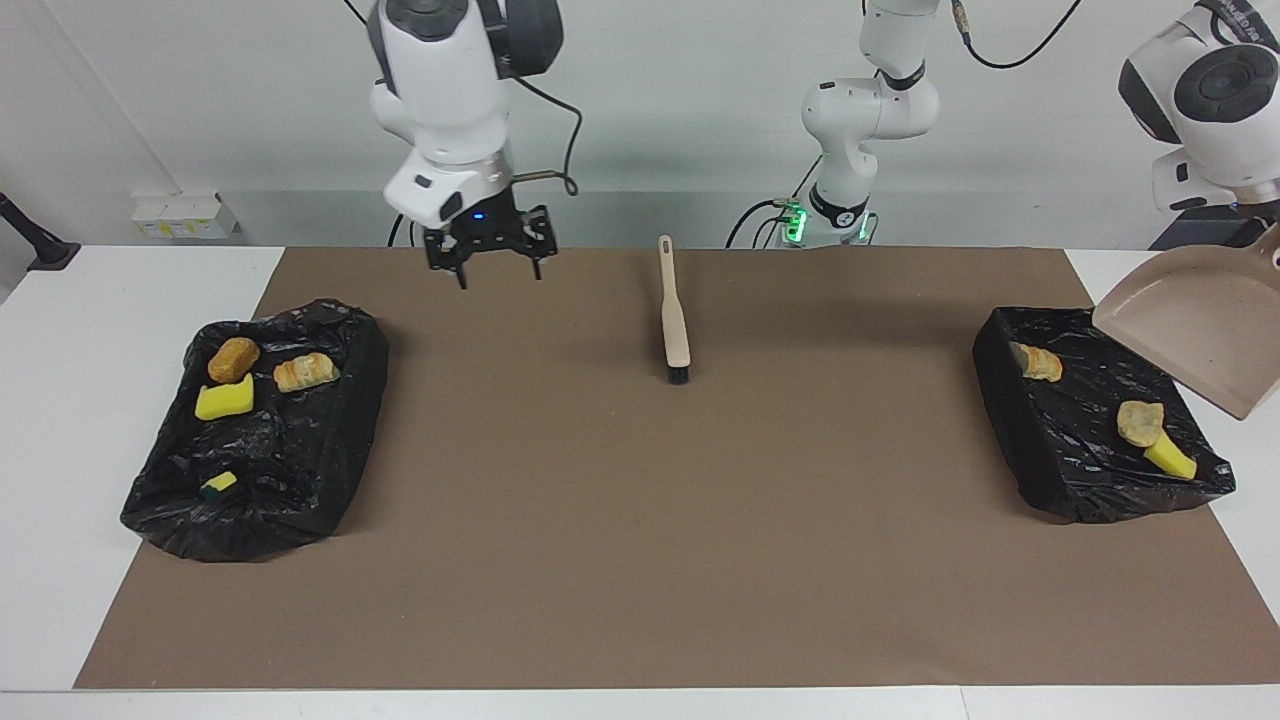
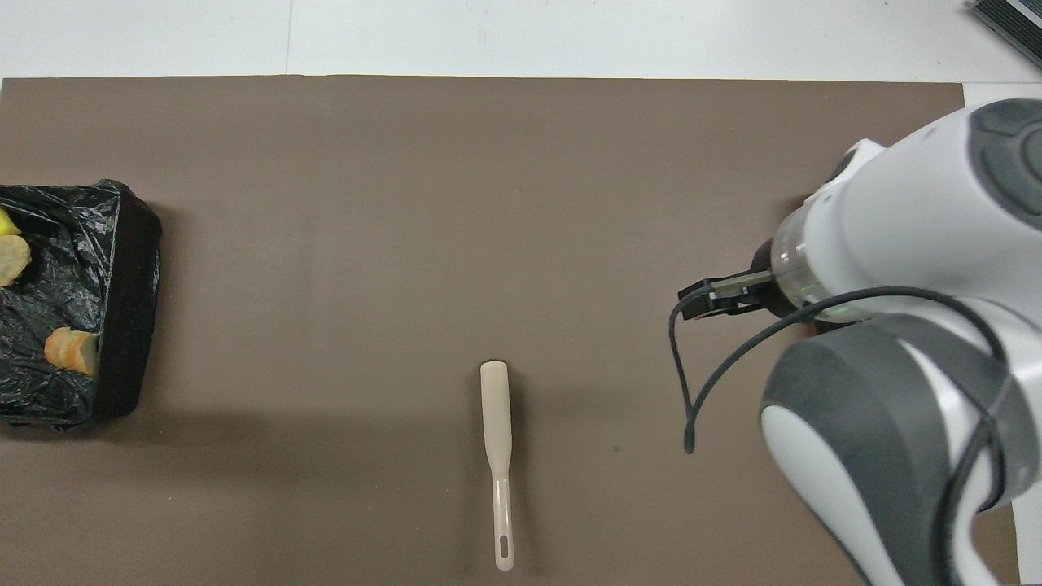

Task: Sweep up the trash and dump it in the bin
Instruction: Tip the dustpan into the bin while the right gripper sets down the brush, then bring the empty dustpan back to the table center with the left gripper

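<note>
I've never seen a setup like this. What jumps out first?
Two black bag-lined bins, one at each end of the brown mat, hold scraps: the bin at the right arm's end and the bin at the left arm's end. A tilted beige plastic dustpan hangs over the latter, and a beige hand brush lies mid-mat near the robots.
</note>
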